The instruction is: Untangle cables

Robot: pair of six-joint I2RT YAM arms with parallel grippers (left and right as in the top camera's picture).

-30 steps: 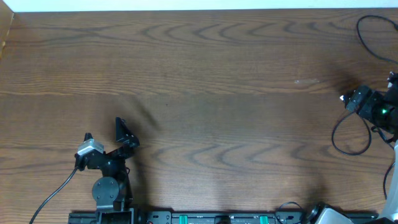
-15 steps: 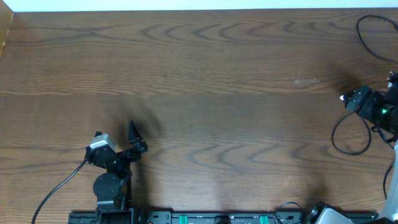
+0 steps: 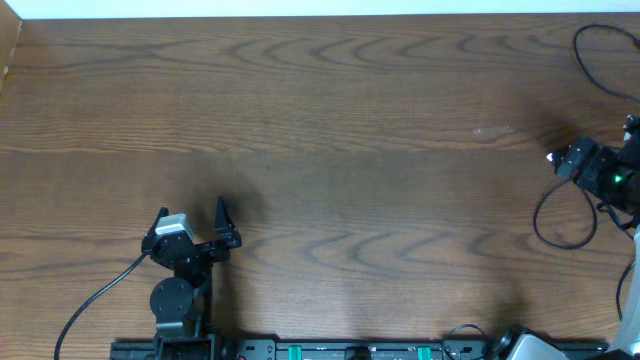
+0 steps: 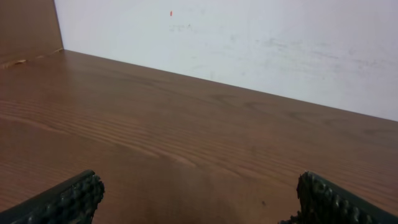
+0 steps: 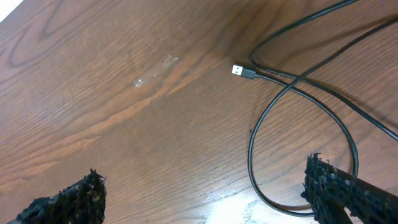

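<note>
Thin black cables (image 3: 537, 222) lie at the table's far right edge, one loop beside my right gripper (image 3: 580, 160) and another strand at the top right corner (image 3: 577, 48). In the right wrist view the black cables (image 5: 250, 146) cross and loop on the wood, ending in a small USB plug (image 5: 241, 71). My right gripper (image 5: 205, 205) is open, with the loop just inside its right finger. My left gripper (image 3: 192, 225) is open and empty at the front left, far from the cables; its wrist view (image 4: 199, 205) shows bare wood and the white wall beyond. No white cord is in view.
A white wall (image 4: 249, 37) borders the table's far edge. A wooden side panel (image 3: 10, 45) stands at the left. A thicker black arm wire (image 3: 90, 310) trails from the left arm to the front edge. The arm mounting rail (image 3: 340, 350) runs along the front.
My left gripper has swung to the right and drawn back a little toward its base. The right arm and the cables have not moved.
</note>
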